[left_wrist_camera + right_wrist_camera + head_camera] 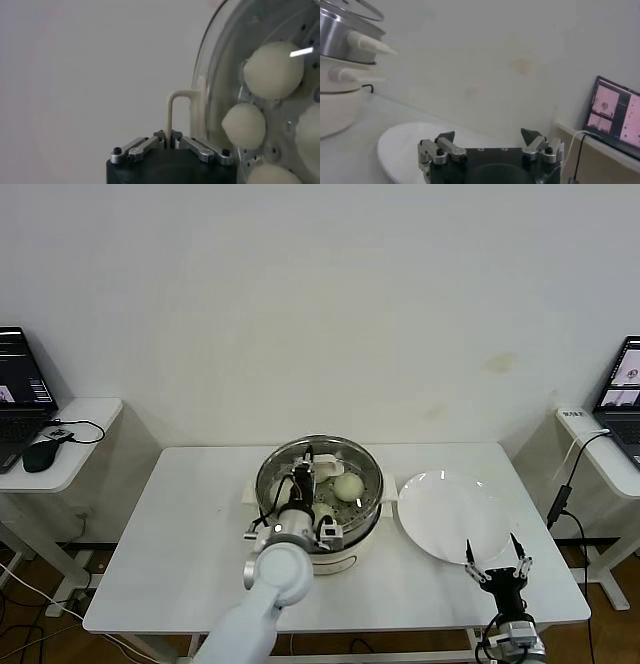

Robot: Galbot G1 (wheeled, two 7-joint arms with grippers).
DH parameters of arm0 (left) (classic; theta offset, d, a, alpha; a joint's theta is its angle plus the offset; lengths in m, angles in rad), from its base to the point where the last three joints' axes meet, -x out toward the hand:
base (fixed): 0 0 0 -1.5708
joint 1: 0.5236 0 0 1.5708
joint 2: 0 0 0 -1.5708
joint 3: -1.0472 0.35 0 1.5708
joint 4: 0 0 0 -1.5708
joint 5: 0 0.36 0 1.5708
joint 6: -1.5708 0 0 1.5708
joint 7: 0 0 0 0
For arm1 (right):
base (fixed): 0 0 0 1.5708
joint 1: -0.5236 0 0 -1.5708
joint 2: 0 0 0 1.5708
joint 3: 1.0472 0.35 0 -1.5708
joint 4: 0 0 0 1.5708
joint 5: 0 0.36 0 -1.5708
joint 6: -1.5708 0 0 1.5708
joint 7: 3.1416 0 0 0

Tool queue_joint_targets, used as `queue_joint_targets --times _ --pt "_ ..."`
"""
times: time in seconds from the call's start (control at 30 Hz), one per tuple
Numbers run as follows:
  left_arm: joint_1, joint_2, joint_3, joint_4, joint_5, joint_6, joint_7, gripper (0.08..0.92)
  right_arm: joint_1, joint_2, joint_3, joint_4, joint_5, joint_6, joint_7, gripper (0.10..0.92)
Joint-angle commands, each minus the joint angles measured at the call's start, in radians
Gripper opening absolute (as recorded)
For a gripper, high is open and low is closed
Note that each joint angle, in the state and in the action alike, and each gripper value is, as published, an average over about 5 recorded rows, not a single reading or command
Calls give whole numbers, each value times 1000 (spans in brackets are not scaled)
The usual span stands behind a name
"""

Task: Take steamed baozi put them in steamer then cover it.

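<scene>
Your left tool (170,134) sits over the round shiny stainless-steel steamer (318,489) at the middle of the white desk (190,534), clenched on the cream-white bar handle (178,110) of the round clear glass cover (220,75). You see the cover tilted just above the pot, with the smooth cream-white round baozi (273,69) showing through the glass on the perforated tray. Just right of the steamer lies the flat white round plate (445,516). Your right tool (497,562) hangs at the plate's near edge, its prongs spread wide, holding nothing.
</scene>
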State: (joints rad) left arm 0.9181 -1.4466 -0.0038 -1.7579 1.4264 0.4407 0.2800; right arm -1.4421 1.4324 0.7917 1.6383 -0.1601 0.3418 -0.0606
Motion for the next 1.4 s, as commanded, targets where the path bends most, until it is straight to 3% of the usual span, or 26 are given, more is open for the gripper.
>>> queue_joint_targets --times 0.03,0.5,0.8,1.0,1.17,1.27,1.4 --pt "12 -35 8 34 61 -12 -6 142 2 -4 -3 -6 -3 3 0 823" --pt "25 -41 7 -2 68 -35 -6 159 -1 -4 -8 -8 -4 5 -3 823" --pt "129 5 12 -162 37 -34 -1 397 -8 -1 -11 -4 -9 4 -4 823" --pt "280 80 -37 -349 -34 -42 -22 570 -18 4 -20 -4 -15 5 -5 823" --pt "520 143 -139 -536 -289 -69 -143 718 -25 2 -25 1 -12 6 -8 823" --pt "649 162 -280 -574 -676 -141 -285 790 -32 -2 -29 12 0 3 -12 823" --pt "773 169 -469 -537 -1301 -346 -436 820 -42 -9 -38 29 12 -1 -17 823"
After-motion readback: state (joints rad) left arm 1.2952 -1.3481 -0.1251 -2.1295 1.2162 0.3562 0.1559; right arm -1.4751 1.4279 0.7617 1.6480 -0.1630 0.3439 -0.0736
